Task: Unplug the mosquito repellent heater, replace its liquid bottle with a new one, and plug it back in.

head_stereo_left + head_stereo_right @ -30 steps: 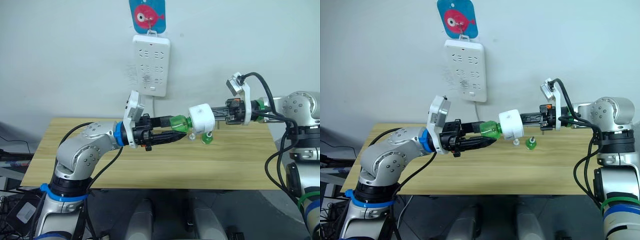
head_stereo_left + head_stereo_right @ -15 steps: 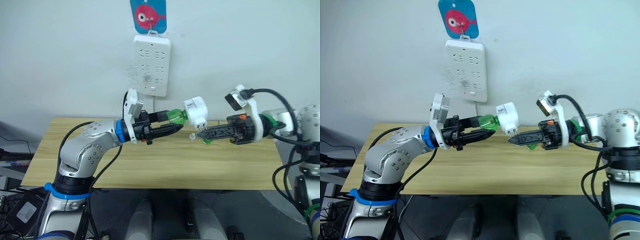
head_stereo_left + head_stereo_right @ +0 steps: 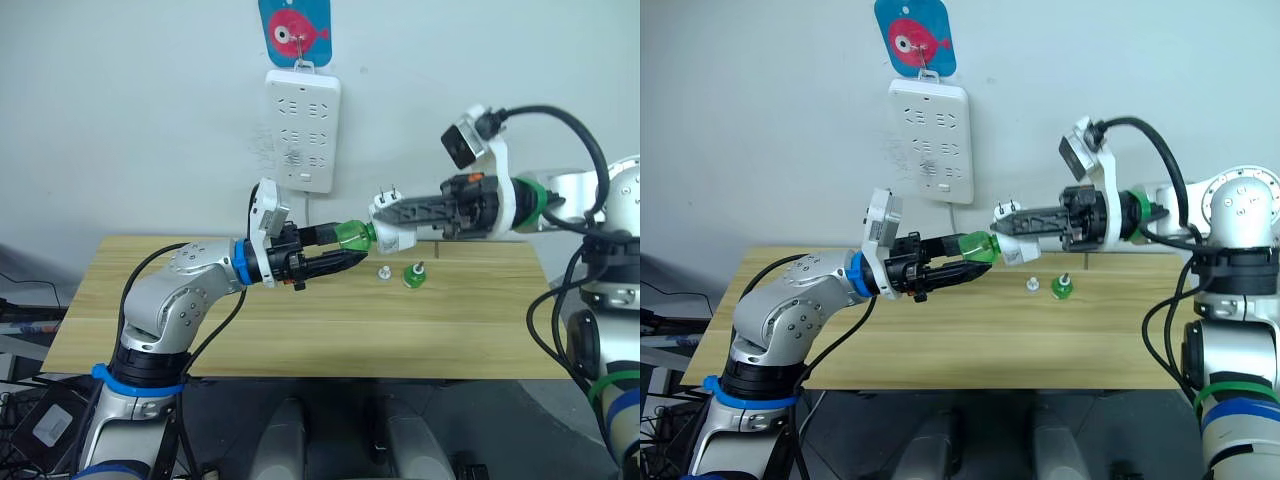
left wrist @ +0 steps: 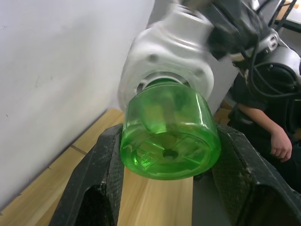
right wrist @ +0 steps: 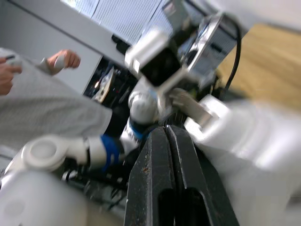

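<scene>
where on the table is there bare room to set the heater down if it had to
The table is bare wood along its near edge and far-left end. The right end past the green bottle looks free too. It is crowded mid-back: a small white cap stands beside that bottle, under the heater held by the left gripper.

Silver-grey jointed arms are showing blue rings and screw dots; black cables are looping off the wrists; white camera brackets are sitting behind the black-fingered left gripper (image 3: 335, 262) and right gripper (image 3: 392, 211)
</scene>
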You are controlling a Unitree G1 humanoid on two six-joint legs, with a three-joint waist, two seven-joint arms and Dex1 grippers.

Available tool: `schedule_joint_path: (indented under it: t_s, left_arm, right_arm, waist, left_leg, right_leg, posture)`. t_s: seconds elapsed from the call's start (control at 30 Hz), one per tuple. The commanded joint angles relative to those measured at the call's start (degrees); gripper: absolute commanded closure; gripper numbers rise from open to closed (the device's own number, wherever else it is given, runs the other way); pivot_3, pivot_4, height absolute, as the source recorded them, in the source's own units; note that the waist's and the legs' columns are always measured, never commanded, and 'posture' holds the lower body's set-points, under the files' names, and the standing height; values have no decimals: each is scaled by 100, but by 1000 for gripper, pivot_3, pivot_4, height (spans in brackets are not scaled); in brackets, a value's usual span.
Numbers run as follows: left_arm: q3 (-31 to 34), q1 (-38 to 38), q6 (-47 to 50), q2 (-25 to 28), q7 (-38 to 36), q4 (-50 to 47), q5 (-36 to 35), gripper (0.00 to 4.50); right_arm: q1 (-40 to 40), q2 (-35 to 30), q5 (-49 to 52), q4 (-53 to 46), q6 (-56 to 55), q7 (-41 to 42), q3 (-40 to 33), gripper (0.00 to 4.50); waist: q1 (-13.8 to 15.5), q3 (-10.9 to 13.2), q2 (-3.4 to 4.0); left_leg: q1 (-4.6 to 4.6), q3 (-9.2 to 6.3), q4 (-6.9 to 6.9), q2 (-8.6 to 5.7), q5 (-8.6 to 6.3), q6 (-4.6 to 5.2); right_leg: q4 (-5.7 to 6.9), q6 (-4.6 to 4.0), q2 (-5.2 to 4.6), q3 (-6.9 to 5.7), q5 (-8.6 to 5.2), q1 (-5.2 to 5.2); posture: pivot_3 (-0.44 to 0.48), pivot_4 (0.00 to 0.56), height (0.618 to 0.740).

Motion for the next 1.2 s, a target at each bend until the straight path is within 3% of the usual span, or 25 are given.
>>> schedule_joint_path:
  t_s: [0.03, 0.27, 0.63, 0.97, 1.2]
  left_arm:
    - [22, 12, -1, 63, -141, -274, -112, 2244]
    - [54, 37, 99, 75, -145, -366, -196, 2244]
    - [203, 7, 193, 15, 50, -351, -248, 2244]
    - [329, -121, 39, -115, 284, -167, -173, 2244]
    - [276, -134, 80, -109, 233, -186, -207, 2244]
  right_arm:
    - [-331, 45, -519, 211, -410, 73, -125, 4453]
    - [-260, -159, -2051, 371, -1366, 1077, 662, 4453]
    - [438, -319, -2604, -396, -1323, 2171, 1044, 4453]
    - [1365, -475, -2116, -1488, -352, 2059, 616, 4453]
    - [1313, -174, -2132, -1440, -185, 1637, 265, 4453]
  waist:
    - [-2, 0, 0]
    - [-3, 0, 0]
    - [8, 1, 1]
    - [-5, 1, 1]
    - [10, 1, 1]
  left_leg:
    - [0, -1, 0, 1, 0, 0]
    - [0, -1, -1, 0, 0, 0]
    - [0, -4, 0, 1, 0, 0]
    - [1, -5, 0, 2, 0, 0]
    - [1, -6, 0, 0, 0, -1]
  right_leg:
    - [0, 0, 0, -1, 0, 0]
    - [-1, 0, 0, -1, 0, -1]
    - [0, 0, 0, -1, 0, -1]
    - [2, 0, -4, -1, 0, 0]
    - [1, 0, -1, -4, 0, 1]
  posture:
    - [-45, 234, 740]
    - [-36, 239, 740]
    - [-20, 241, 740]
    - [-21, 234, 740]
    - [-26, 229, 740]
